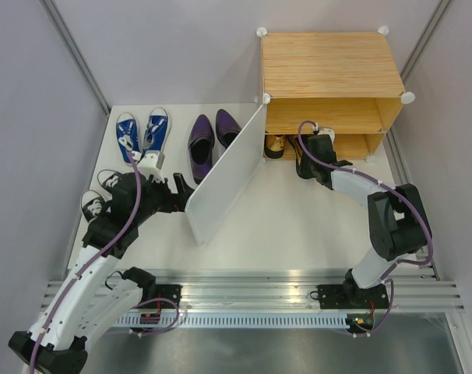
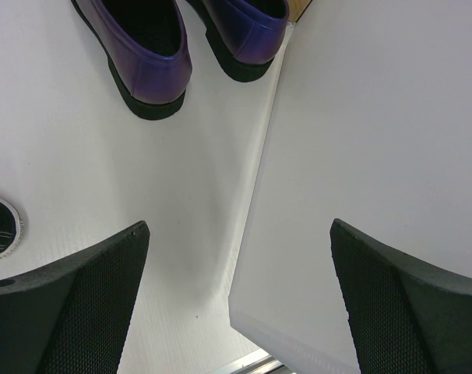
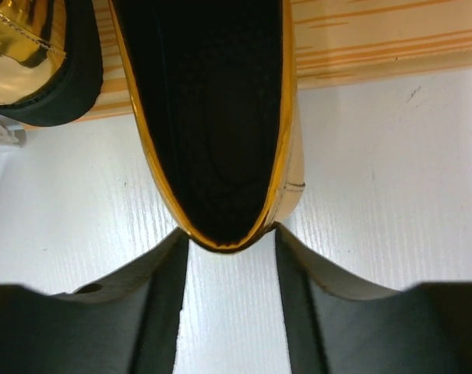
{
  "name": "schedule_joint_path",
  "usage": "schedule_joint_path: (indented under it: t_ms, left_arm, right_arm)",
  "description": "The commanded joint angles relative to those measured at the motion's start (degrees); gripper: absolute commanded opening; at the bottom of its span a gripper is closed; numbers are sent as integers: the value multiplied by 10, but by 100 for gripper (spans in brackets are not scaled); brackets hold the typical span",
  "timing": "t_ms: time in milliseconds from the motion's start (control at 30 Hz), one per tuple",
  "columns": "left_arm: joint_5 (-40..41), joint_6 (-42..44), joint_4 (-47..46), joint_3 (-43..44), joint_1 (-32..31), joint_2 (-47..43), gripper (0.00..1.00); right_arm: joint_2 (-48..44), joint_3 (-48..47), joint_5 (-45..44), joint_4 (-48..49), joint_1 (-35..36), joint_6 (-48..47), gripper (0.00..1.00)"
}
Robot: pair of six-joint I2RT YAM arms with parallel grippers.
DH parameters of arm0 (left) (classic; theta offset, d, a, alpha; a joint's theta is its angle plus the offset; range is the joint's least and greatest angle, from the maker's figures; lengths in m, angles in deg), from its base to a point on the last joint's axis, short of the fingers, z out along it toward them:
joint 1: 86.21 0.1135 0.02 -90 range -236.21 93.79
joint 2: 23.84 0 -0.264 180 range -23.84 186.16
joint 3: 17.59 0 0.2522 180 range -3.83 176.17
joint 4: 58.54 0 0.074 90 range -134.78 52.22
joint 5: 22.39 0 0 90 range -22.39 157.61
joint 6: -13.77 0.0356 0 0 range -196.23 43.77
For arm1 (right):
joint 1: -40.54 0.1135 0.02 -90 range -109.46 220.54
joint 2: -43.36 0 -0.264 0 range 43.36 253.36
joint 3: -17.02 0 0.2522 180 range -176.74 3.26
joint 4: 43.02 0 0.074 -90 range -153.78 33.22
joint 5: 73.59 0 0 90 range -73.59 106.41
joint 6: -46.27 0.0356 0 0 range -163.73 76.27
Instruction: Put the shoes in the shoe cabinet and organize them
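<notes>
Gold shoe (image 3: 213, 117) at the shoe cabinet (image 1: 329, 66) mouth, heel toward the near edge.
The right gripper (image 3: 230, 238) touches both heel sides, but I cannot tell whether it grips firmly. The left gripper (image 2: 237, 226) gapes wide beside the white door (image 2: 376, 156). Best to squeeze squarely, then push straight onto the lower shelf, right of the mate (image 3: 26, 54).
</notes>
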State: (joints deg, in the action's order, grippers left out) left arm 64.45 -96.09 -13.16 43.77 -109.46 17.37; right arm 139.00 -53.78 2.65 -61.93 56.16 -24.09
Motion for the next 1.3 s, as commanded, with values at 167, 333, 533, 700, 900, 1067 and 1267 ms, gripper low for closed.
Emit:
schedule_joint_path:
  t_ms: [167, 333, 533, 700, 900, 1067, 1267]
  left_arm:
    - [-11, 18, -9, 5, -1, -1, 99]
    - [-13, 18, -9, 5, -1, -1, 99]
    - [-12, 20, -9, 5, -1, 1, 99]
    - [-13, 19, -9, 5, -1, 3, 99]
    - [-12, 19, -9, 5, -1, 2, 99]
    - [-14, 19, -10, 5, -1, 2, 100]
    - [-14, 19, -9, 5, -1, 1, 99]
  right_arm:
    - [-8, 24, 1, 117, -5, 2, 75]
    - [-6, 56, -10, 159, -5, -7, 82]
    - [22, 62, 2, 219, -5, -19, 81]
    - [28, 47, 12, 219, -5, -24, 77]
    - [20, 38, 10, 191, -6, -20, 40]
    - [-15, 37, 7, 163, -6, -1, 17]
    - [-33, -13, 5, 109, -6, 5, 9]
